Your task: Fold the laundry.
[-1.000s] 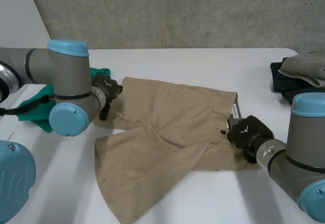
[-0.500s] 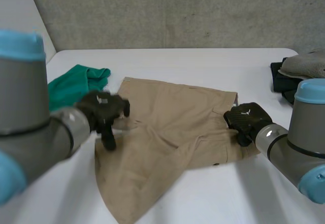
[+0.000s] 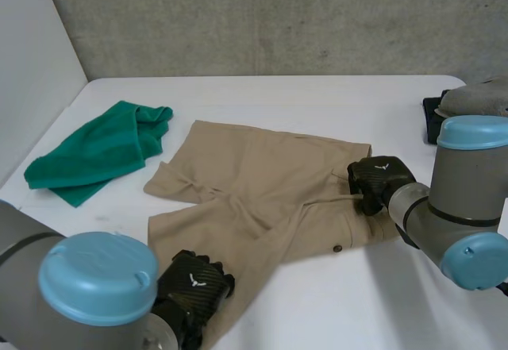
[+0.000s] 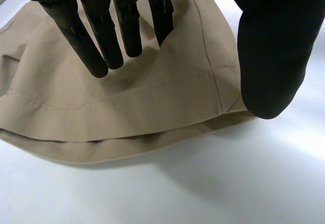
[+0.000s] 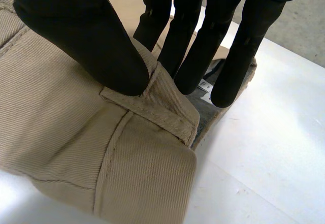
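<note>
Grey concrete wall backs a white table, with a plain white panel closing off its left side. Farthest left on the table lies a crumpled green cloth, apart from the work and not yet folded.

Next comes the left hand, down at the near end of the khaki shorts. In the left wrist view its fingers reach out straight and spread over the leg hem, and the thumb stands off beside the hem's corner. It has hold of nothing; whether the fingertips touch the fabric I cannot tell.

The shorts lie spread flat mid-table, one leg pointing toward the green cloth and the other toward the robot.

At their right end, the right hand has the waistband pinched: its thumb presses down at a belt loop while the fingers sit on the far side of the raised band.

This looks like the early gripping stage of the first fold. The next move probably calls for the left hand to close on the hem corner so both ends can lift together.

At the far right edge sits a pile of dark and grey clothes.
</note>
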Motion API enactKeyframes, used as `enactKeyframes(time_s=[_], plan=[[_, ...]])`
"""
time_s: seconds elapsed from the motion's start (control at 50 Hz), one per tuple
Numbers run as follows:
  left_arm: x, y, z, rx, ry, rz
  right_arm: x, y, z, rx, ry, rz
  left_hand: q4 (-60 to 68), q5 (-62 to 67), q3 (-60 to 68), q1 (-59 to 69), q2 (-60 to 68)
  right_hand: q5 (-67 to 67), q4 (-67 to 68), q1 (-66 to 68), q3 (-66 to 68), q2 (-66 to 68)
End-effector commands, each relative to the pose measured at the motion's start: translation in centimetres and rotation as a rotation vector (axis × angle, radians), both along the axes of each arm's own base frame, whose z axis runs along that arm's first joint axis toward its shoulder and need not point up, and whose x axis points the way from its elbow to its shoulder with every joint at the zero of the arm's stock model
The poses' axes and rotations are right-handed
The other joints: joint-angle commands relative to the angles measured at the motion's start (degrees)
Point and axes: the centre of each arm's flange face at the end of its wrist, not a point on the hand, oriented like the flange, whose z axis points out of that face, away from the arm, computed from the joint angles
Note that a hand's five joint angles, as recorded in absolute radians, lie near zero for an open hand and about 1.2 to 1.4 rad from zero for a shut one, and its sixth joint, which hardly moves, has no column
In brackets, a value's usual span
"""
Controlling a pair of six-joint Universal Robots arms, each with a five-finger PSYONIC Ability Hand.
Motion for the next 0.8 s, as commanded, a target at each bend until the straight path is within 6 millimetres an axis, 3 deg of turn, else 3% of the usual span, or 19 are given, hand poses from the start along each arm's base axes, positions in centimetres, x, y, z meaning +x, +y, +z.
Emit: enactKeyframes(time_s=[0.02,0.1,0.12,0.14,0.26,0.34,0.44,0.46,0.52,0.58,0.66,0.78,0.8], plan=[[-1.1,0.1,-1.0,-0.009,-0.013,-0.023,0.2,-0.2,0.2,-0.008,-0.010,-0.010,5.9,6.1,5.2,5.1,5.5,11.0,11.3,17.5,11.8,12.8],[-1.7,-0.1,-1.7,-0.038,-0.024,-0.038,0.2,-0.4,0.4,-0.013,-0.013,-0.014,24.5,24.7,23.8,23.7,24.1,11.0,11.3,17.5,11.8,12.8],[-1.8,-0.1,-1.8,-0.047,-0.027,-0.040,0.1,-0.4,0.5,-0.014,-0.014,-0.016,35.1,35.2,34.4,34.3,34.7,11.0,11.3,17.5,11.8,12.8],[-2.0,-0.3,-1.8,-0.074,-0.024,-0.039,0.1,-0.4,0.5,-0.011,-0.013,-0.016,55.5,55.6,54.8,54.7,55.1,11.0,11.3,17.5,11.8,12.8],[-2.0,-1.4,-0.3,-0.173,0.019,0.010,0.0,0.5,0.8,0.000,-0.002,-0.010,55.7,55.8,55.0,54.9,55.3,11.0,11.3,17.5,11.8,12.8],[-1.3,-1.3,2.4,-0.219,0.069,0.019,-0.6,2.0,1.9,-0.013,0.081,0.038,55.7,55.8,55.0,54.9,55.3,11.0,11.3,17.5,11.8,12.8],[0.2,-0.9,3.7,-0.193,0.004,-0.036,-2.1,5.7,2.1,-0.028,0.404,0.249,55.7,55.8,55.0,54.9,55.3,11.0,11.3,17.5,11.8,12.8],[0.8,-0.5,3.4,-0.152,-0.045,-0.073,-2.8,7.5,1.8,-0.021,0.530,0.350,55.7,55.8,55.0,54.9,55.3,11.0,11.3,17.5,11.8,12.8],[1.7,-0.1,3.0,-0.064,-0.130,-0.139,-4.7,10.2,1.1,-0.021,0.768,0.545,55.7,55.8,55.0,54.9,55.3,11.0,11.3,17.5,11.8,12.8],[2.2,-0.3,2.9,-0.007,-0.162,-0.163,-5.0,10.5,1.0,-0.085,0.856,0.616,55.7,55.8,55.0,54.9,55.3,11.0,11.3,17.5,11.8,12.8],[2.4,-2.0,2.9,0.011,-0.186,-0.169,-3.5,9.6,1.4,-0.185,0.780,0.546,55.7,55.8,55.0,54.9,55.3,11.0,11.3,17.5,11.8,12.8],[-0.1,-7.6,4.1,-0.159,-0.161,-0.117,-1.3,6.0,2.8,-0.262,0.593,0.381,55.7,55.8,55.0,54.9,55.3,11.0,11.3,17.5,11.8,12.8],[-0.9,-9.5,4.8,-0.220,-0.139,-0.084,-0.9,5.2,3.3,-0.272,0.555,0.346,55.7,55.8,55.0,54.9,55.3,11.0,11.3,17.5,11.8,12.8]])
